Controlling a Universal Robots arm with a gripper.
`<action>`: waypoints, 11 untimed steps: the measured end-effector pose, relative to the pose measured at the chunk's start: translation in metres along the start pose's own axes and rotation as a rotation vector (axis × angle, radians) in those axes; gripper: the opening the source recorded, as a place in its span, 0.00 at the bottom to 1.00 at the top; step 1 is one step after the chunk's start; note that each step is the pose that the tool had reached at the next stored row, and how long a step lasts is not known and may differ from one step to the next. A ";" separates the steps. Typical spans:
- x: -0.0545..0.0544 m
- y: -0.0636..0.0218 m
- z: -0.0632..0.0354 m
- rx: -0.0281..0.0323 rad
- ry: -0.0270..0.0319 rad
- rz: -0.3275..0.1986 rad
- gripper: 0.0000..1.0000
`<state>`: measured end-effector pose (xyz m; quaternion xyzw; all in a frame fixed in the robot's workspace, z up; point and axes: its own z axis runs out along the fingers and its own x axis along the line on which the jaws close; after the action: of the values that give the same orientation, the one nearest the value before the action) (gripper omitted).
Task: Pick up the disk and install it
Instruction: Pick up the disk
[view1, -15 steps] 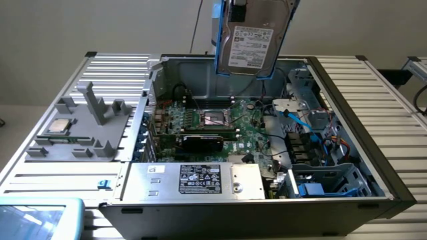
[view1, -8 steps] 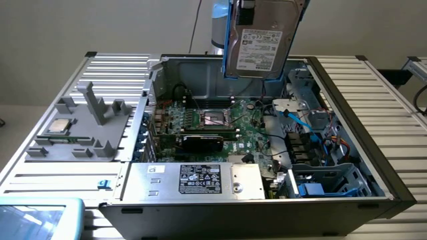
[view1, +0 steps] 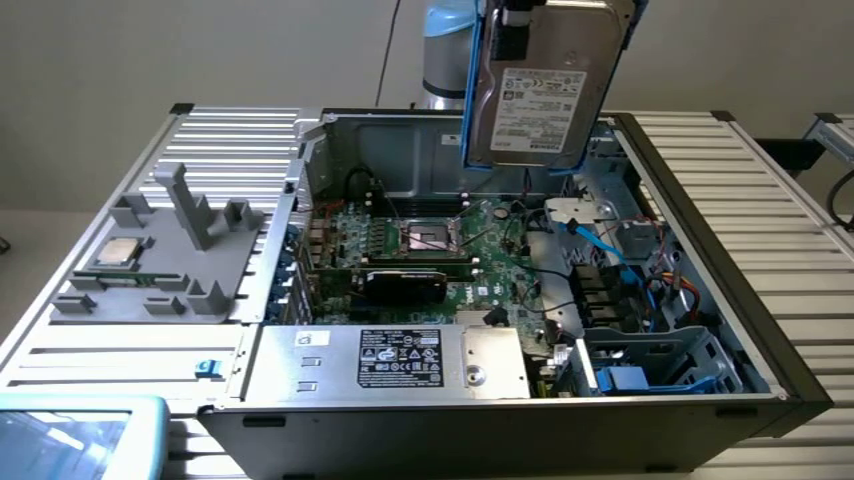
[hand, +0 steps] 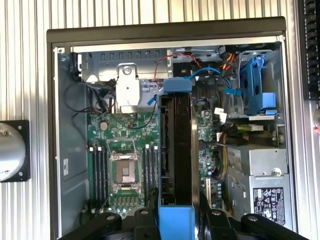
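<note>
The black fingers (hand: 149, 225) pinch the flat grey-metal disk (view1: 545, 85) by its blue plastic carrier, holding it upright at one o'clock in the exterior view, above the open black computer case (view1: 467, 440).

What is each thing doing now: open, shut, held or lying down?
Grey-metal hard disk in its blue plastic carrier, held upright above the case, not installed.
Black gripper, shut on the disk.
Black computer case, lying on its side, open.
Square silver processor chip, lying on the grey tray beside the case.
</note>
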<state>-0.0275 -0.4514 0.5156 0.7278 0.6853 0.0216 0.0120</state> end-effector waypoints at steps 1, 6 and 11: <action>-0.003 0.0017 0.0000 -0.0002 -0.0001 0.000 0.37; -0.016 0.0099 -0.0001 -0.0011 0.0000 0.000 0.37; -0.029 0.0178 -0.0003 -0.0015 0.0000 0.000 0.37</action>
<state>-0.0115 -0.4816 0.5163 0.7278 0.6853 0.0221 0.0126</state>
